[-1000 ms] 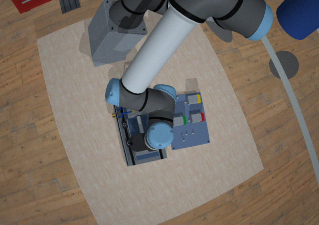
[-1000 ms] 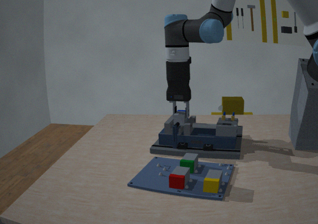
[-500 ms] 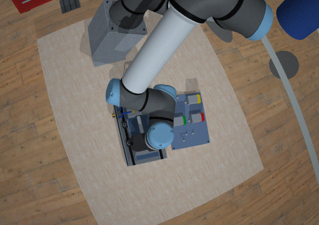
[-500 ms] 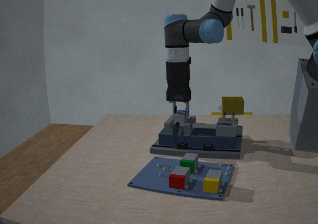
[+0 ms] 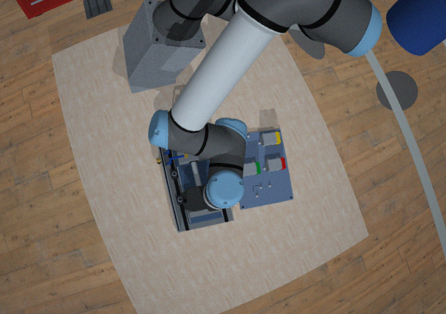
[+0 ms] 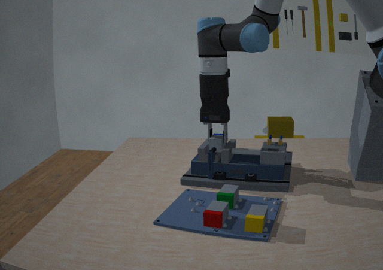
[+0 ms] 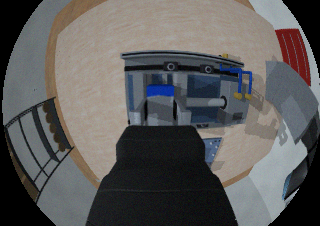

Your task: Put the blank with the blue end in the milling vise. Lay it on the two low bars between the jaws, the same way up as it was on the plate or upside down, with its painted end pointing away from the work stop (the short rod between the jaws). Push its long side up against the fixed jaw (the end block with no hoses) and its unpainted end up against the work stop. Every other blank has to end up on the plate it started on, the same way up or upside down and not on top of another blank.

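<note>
Table [image 6: 93, 199]: carries vise and plate side by side, within the arm's reach
Milling vise [image 6: 241, 164]: hose end away from the claw; fixed jaw nearest it
Plate [image 6: 176, 214]: keeps 3 blanks, green, red, yellow, each apart on its own spot
Claw [image 6: 217, 134]: vertical, clenched on the blue-ended blank [image 6: 217, 134], held low at the fixed-jaw end, probably to seat it on the bars

No text, label, brand, number or sign can be read on anything in these views.
</note>
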Available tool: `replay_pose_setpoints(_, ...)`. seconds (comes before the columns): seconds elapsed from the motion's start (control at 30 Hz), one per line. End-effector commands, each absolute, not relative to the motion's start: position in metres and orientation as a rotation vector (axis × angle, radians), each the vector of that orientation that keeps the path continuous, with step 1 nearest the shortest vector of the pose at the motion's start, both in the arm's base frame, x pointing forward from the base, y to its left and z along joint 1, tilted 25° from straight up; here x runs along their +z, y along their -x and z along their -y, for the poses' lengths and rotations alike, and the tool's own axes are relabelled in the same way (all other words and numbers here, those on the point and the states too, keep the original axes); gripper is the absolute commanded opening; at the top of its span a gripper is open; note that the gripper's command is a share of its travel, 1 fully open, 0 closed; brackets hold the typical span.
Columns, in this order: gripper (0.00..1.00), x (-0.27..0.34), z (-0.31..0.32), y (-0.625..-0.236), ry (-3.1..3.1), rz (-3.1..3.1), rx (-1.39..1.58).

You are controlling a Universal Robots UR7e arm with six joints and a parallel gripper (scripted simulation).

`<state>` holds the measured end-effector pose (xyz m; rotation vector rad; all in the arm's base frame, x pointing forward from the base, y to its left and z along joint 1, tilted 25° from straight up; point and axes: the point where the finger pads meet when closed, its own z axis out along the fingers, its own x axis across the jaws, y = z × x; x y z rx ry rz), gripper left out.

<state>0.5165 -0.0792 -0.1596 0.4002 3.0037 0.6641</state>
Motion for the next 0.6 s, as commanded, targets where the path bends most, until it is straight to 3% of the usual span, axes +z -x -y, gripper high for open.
replay_pose_setpoints(0.0, 0.0, -0.1562, 0.0798, -0.5222, -0.396, -2.999, 0.659)
replay_pose_setpoints(0.57, 0.0, -0.1551, 0.0804, -0.5241, -0.396, -2.999, 0.659)
